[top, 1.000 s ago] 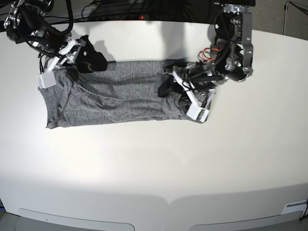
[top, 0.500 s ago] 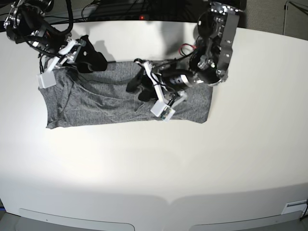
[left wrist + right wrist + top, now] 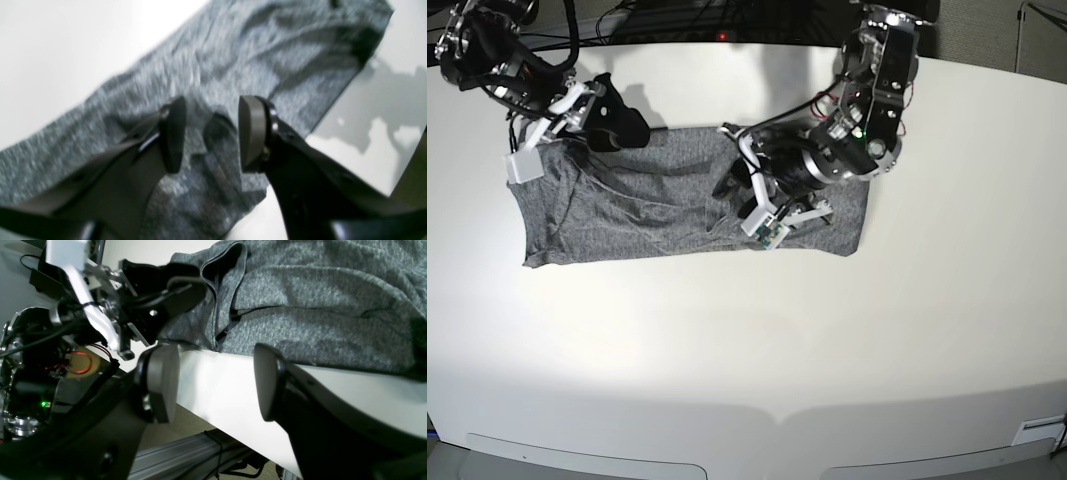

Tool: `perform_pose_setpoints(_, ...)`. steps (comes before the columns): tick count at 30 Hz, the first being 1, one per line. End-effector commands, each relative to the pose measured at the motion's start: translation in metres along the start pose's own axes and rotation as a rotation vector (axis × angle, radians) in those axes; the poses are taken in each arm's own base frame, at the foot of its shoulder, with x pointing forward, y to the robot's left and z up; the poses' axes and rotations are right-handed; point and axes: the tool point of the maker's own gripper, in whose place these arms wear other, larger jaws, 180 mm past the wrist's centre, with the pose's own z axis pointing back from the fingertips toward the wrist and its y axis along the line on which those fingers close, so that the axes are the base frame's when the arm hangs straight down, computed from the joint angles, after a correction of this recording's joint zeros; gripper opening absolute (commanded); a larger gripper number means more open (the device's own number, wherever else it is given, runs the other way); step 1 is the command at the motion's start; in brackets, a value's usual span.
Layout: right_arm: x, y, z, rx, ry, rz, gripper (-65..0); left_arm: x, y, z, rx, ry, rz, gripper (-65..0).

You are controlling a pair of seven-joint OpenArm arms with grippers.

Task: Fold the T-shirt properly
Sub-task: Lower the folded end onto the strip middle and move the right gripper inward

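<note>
T-shirt (image 3: 647, 205) flat on table (image 3: 827, 340) (both end effectors empty)

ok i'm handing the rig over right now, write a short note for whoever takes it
Left gripper: open, empty, over the middle of the T-shirt.
Right gripper: open, empty, at the shirt's far corner near the table edge.
Shirt: lies as a flat, wrinkled band across the table's far half, narrowed lengthwise.
Left to do: grip the ends, fold it across into a compact stack.
</note>
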Motion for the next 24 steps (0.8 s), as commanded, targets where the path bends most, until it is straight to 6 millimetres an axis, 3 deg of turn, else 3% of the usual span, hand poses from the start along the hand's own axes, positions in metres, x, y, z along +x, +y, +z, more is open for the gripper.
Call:
perform_pose_setpoints(1, 0.009, 0.005, 0.002, 0.017, -0.028, 0.026, -29.4, 0.022, -0.001, 0.001, -0.005, -0.076, -0.008, -40.1)
perform_pose_setpoints(7, 0.009, 0.005, 0.002, 0.017, -0.029, 0.026, -29.4, 0.025, 0.0, 0.001, -0.005, -0.098, -0.006, -40.1)
perform_pose_setpoints(17, 0.009, 0.006, 0.002, 0.02, -0.031, 0.025, -29.4, -0.004, 0.005, -0.021, -0.019, -0.053, 0.042, -40.1)
perform_pose_setpoints(24, 0.01, 0.006, 0.002, 0.02, -0.032, 0.026, -29.4, 0.028, 0.009, -0.029, -0.044, -0.081, 0.047, -40.1)
